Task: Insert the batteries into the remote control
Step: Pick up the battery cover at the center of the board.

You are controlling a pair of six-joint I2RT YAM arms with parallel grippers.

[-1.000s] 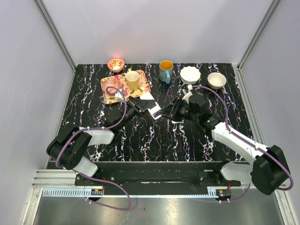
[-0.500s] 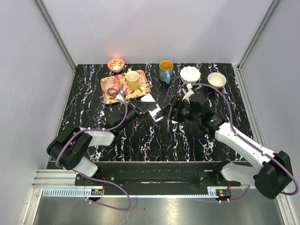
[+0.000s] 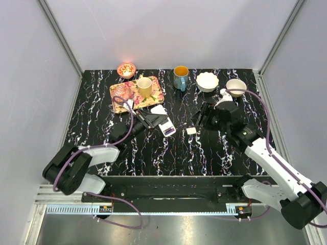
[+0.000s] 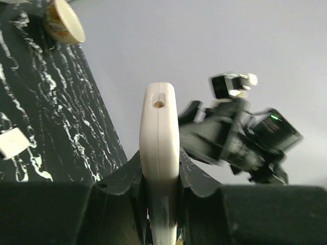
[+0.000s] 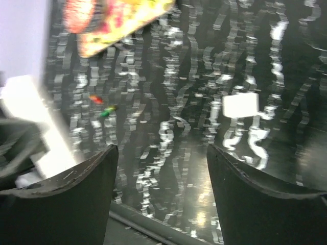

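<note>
left pincer [image 4: 159, 171] clenched on the remote [image 4: 159, 127], steadying it compartment-up for loading i guess. right pincer [image 5: 162, 152] hangs released and empty. batteries [image 5: 95, 99] lie loose on the bench [image 5: 179, 66] by the tray [image 5: 120, 18].

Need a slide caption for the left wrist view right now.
Left gripper shut on the white remote control, seen edge-on; small white cover lies on the marbled table at left.

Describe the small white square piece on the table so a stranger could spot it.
On the black marbled table, look near the middle. The white square piece lies flat and alone close to the right gripper. Unlike the longer remote control held in the left gripper, it is square, loose and untouched.
</note>
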